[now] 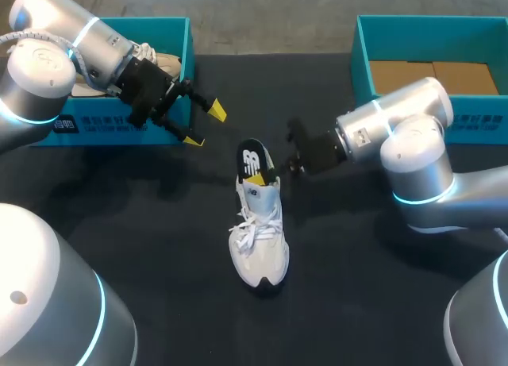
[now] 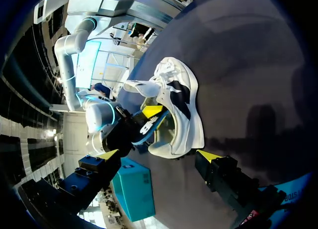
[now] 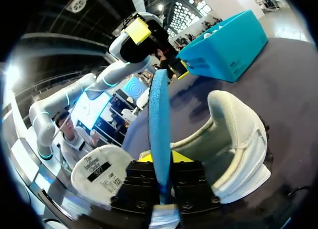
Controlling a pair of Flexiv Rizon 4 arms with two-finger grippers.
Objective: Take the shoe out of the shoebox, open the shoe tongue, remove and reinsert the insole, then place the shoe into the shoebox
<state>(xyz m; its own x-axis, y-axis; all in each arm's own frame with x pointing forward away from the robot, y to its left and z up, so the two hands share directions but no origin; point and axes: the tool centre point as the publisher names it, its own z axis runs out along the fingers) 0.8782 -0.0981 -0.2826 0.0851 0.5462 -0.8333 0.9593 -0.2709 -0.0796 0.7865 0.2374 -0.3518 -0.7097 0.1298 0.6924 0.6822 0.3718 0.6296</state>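
The shoe (image 1: 259, 239) is out of its box and stands on the dark worktop (image 1: 357, 302), sole down, toe towards the robot and heel opening towards the far edge. The step in hand is the insole work. The right pincer (image 3: 162, 162) is pinching the blue insole (image 3: 159, 119) on edge between its two fingers, just over the heel opening. The tongue looks pulled forward, with the laces loose. I cannot tell whether the insole is on its way out or on its way back in.

The left pincer (image 1: 205, 125) is spread wide with nothing in it. It hangs above the worktop in front of the left-hand shoebox (image 1: 119, 132), apart from the shoe.

If the insole is going back in, the next move probably calls for tipping it flat, feeding its front end down towards the toe and pressing the heel end home. The shoe is light and unheld, so it could slide or tip, and the free left pincer could steady it. After that the shoe still has to go into a shoebox. The right-hand shoebox (image 1: 361, 56) shows a bare cardboard floor.
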